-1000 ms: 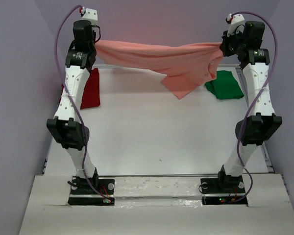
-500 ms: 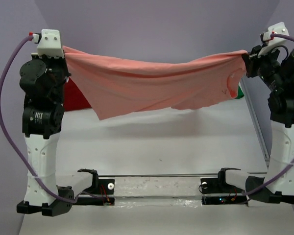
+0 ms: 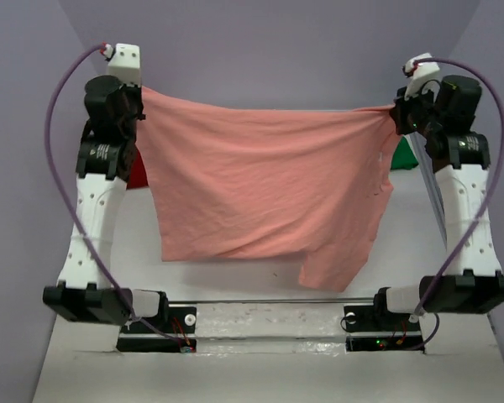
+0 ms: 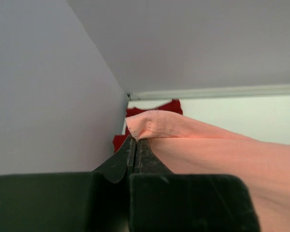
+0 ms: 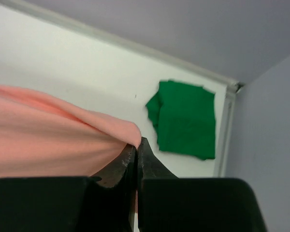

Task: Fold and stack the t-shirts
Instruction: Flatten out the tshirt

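Hanging over the desk (image 3: 235, 281), pink shirt (image 3: 260, 185) pinched tight by left gripper (image 4: 135, 140) and right gripper (image 5: 137, 142). Red shirt (image 3: 139, 175), green shirt (image 3: 403, 155) mostly hidden behind it.

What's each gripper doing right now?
Left gripper: shut on the salmon-pink t-shirt, pinching one end of its upper edge.
Right gripper: shut on the same shirt's other end.

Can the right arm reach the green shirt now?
Probably not yet: the right hand is shut on the pink shirt, stretched aloft to the left hand. The green shirt lies uncovered on the table.
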You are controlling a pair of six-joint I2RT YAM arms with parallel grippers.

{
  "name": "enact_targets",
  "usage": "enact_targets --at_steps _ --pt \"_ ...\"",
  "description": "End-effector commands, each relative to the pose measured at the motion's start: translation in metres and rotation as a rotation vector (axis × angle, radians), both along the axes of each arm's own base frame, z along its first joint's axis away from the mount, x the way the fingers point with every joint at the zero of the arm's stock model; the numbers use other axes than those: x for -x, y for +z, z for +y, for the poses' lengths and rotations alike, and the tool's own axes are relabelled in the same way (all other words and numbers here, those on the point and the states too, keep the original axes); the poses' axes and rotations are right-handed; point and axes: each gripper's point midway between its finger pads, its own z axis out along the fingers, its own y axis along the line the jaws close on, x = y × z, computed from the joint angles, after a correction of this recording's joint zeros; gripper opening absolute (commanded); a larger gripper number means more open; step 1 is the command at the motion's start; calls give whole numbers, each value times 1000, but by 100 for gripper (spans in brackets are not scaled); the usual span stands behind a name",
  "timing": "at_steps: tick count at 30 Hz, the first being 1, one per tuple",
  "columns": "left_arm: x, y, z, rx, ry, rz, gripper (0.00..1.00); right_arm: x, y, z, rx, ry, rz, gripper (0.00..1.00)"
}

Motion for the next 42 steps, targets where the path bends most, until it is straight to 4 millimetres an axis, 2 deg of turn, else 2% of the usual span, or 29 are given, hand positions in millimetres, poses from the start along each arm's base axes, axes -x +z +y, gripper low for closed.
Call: enact_targets --at_steps 1,2,3,4,6,7,9,10,11,12,13,14,15,16,18,21,26,27,28,29,32,33,34,35,36,37,39,40,42 --pt "-59 -75 2 -21 28 142 0 -43 -66 -18 36 -54 106 0" --pt "-69 -88 1 -23 27 163 0 -56 -86 -18 33 -50 145 0" --pt "-76 -99 1 -25 28 185 0 -62 -97 -18 34 -46 166 0" --pt "-92 -124 -2 -30 23 236 0 -73 -119 -18 30 -43 206 0" --pt "-105 -148 -4 -38 17 289 0 -83 -141 -22 26 -45 250 0" --pt "-118 -175 -6 -43 16 341 0 -93 -162 -22 23 -38 288 0" --pt "-133 -211 0 -61 66 415 0 -101 -183 -22 21 -30 332 0" --pt "-138 -221 1 -68 72 437 2 -106 -192 -21 18 -25 350 0" --pt "-140 -238 -1 -81 68 486 33 -113 -210 -20 16 -7 383 0" --pt "-143 -249 -4 -90 68 525 56 -117 -217 -18 10 3 398 3" --pt "-153 -259 -4 -100 99 551 71 -120 -222 -17 5 8 407 21" --pt "-156 -264 -9 -114 100 563 98 -123 -222 -15 -2 18 407 59" --pt "-159 -263 -10 -123 117 557 99 -126 -232 -15 -5 23 426 84" --pt "-161 -267 -15 -128 111 561 99 -128 -235 -14 -11 26 433 99" --pt "-162 -263 -29 -147 97 548 99 -129 -239 -13 -16 27 441 100" --pt "-157 -255 -38 -180 103 532 99 -121 -239 -8 -28 53 448 100" --pt "-139 -211 -55 -184 53 449 99 -98 -231 -7 -34 45 449 100" --pt "-133 -215 -64 -173 -9 471 99 -93 -229 -6 -34 45 452 100" --pt "-122 -202 -69 -155 -48 453 99 -82 -231 -5 -38 48 480 100" --pt "-111 -204 -74 -149 -92 482 99 -69 -225 0 -49 67 486 100" --pt "-75 -225 -87 -123 -195 606 99 -33 -224 10 -83 100 550 100" --pt "-63 -239 -93 -106 -244 665 99 -16 -218 13 -85 113 547 100" --pt "-46 -249 -93 -110 -274 720 99 -2 -221 15 -92 116 580 100" --pt "-41 -253 -95 -104 -292 732 99 7 -220 16 -93 113 592 100" --pt "-21 -271 -97 -98 -331 804 99 25 -223 17 -99 112 623 100" --pt "-12 -282 -97 -103 -352 841 99 30 -223 18 -97 116 621 100" --pt "8 -301 -96 -105 -376 925 99 46 -230 18 -104 100 665 100" --pt "22 -318 -100 -93 -417 980 99 59 -239 19 -112 103 704 99" --pt "41 -341 -100 -75 -442 1069 99 73 -252 21 -127 95 771 99"
